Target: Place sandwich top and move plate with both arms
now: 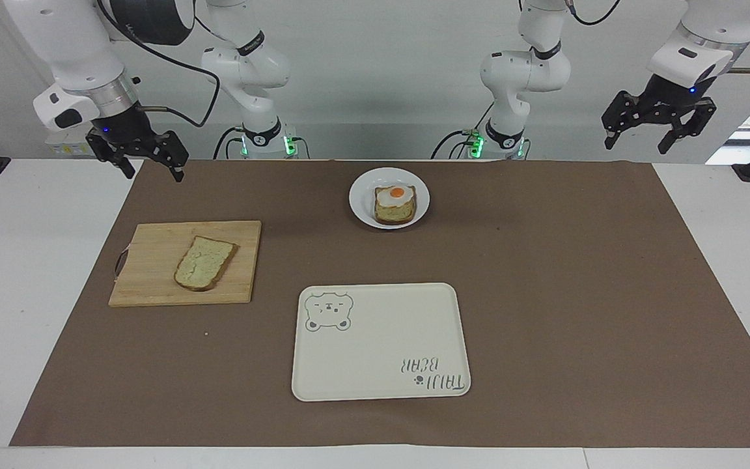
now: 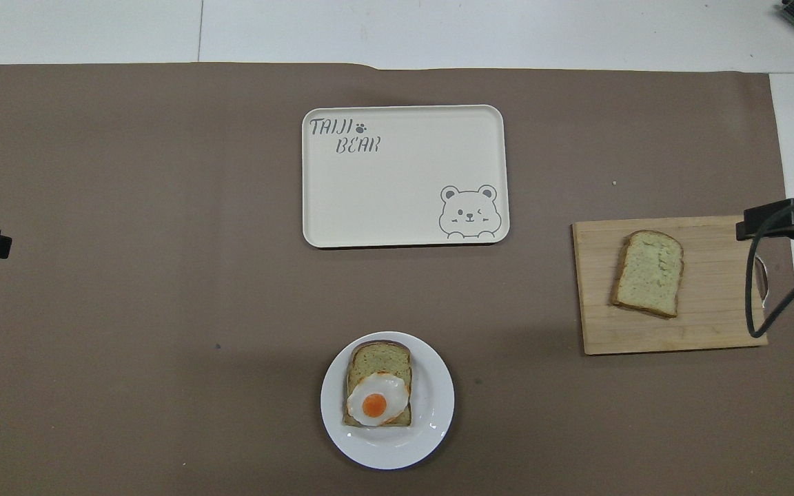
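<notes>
The sandwich top (image 1: 204, 262), a plain bread slice, lies on a wooden cutting board (image 1: 153, 286) toward the right arm's end of the table; it also shows in the overhead view (image 2: 647, 273). The white plate (image 1: 362, 210) sits near the robots and carries a bread slice with a fried egg (image 1: 394, 202); the overhead view shows the plate (image 2: 438, 430) too. My right gripper (image 1: 153, 170) is open and empty, up in the air over the mat's edge beside the board. My left gripper (image 1: 637, 140) is open and empty, raised over the table's other end, and waits.
A cream bear-print tray (image 1: 381, 352) lies farther from the robots than the plate, mid-table. The cutting board (image 2: 714, 324) has a handle at its outer end. A brown mat (image 1: 577, 293) covers most of the table. The right arm's cable (image 2: 755, 303) hangs over the board's outer edge.
</notes>
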### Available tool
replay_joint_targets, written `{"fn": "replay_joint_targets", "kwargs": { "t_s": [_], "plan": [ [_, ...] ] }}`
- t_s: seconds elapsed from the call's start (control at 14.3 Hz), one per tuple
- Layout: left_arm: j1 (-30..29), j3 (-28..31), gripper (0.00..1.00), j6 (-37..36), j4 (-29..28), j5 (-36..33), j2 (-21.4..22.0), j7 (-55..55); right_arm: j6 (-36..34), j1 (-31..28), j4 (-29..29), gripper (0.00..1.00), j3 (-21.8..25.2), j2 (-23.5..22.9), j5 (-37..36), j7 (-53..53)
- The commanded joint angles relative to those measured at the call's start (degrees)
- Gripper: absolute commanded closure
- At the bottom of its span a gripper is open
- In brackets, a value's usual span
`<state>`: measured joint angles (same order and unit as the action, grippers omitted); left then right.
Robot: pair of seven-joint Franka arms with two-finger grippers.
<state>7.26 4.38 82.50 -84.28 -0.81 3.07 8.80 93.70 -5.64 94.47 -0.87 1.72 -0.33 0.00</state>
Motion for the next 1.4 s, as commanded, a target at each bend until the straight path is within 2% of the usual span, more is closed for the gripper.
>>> {"fn": "replay_joint_targets", "kwargs": {
  "t_s": [0.0,0.35,0.7,0.98,1.12,1.33],
  "plan": [
    [-0.3,-0.2,0.0,-0.2,-1.5,-0.2,1.5,-0.3,4.0,-1.6,4.4,0.0,-0.1,1.2,1.1,-3.1],
    [-0.3,-0.2,0.0,-0.2,-1.5,-0.2,1.5,-0.2,11.9,-2.7,11.4,0.0,-0.1,1.0,1.1,-5.8],
    [-0.3,-0.2,0.0,-0.2,-1.5,-0.2,1.5,-0.3,18.1,-4.6,16.8,0.0,-0.1,-1.3,1.2,-5.9],
    [-0.3,-0.2,0.0,-0.2,-1.5,-0.2,1.5,-0.3,28.1,-5.4,24.0,0.0,-0.1,-2.1,2.0,-5.6],
    [-0.3,-0.2,0.0,-0.2,-1.5,-0.2,1.5,-0.2,30.9,-5.6,26.2,0.0,-0.1,-2.4,2.1,-5.2],
    [-0.3,-0.2,0.0,-0.2,-1.5,-0.2,1.5,-0.3,34.3,-7.7,28.2,0.0,-0.1,-4.4,7.3,-5.9]
  ]
}}
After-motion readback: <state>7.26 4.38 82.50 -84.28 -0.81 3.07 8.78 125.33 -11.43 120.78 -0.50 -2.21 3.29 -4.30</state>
